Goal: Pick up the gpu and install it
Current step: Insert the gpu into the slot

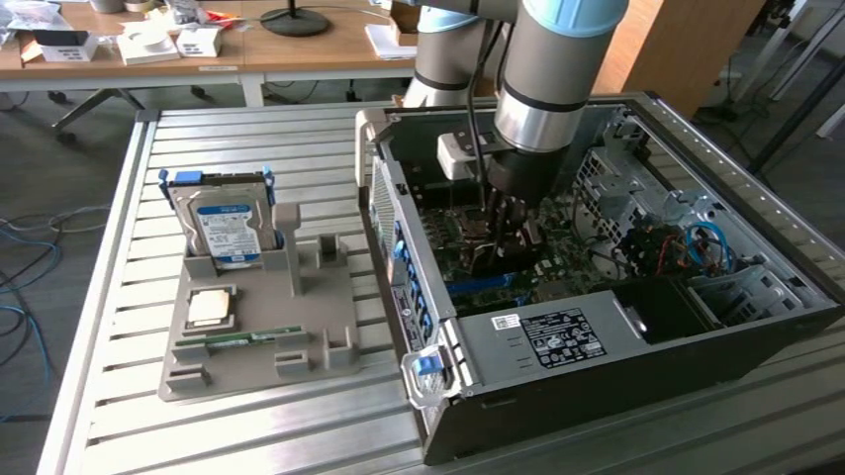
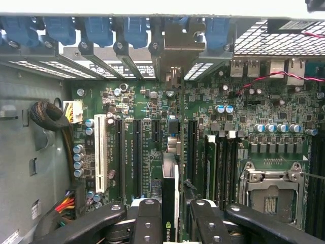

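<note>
The arm is down inside the case (image 1: 634,327), and the gripper (image 1: 509,226) has the gpu (image 1: 497,259). The jaws are partway closed, one finger (image 2: 147,218) on each flat face of the thin card, clamping it. In the wrist view the gpu (image 2: 170,185) stands on edge, upright over the motherboard (image 2: 244,117). It runs straight out from the gripper (image 2: 170,216) toward the rear wall of the case, where a metal bracket (image 2: 175,48) in line with it sits among the blue clips (image 2: 127,28).

That edge-on hold looks deliberate. The card's lower edge faces the board and runs parallel to the long black slots (image 2: 137,152), so a straight push would seat it. Whether it is already seated or just above its slot, one cannot tell.

Out on the table, the hard drive (image 1: 225,226) stands in the grey holder (image 1: 257,361), well apart from the work.
</note>
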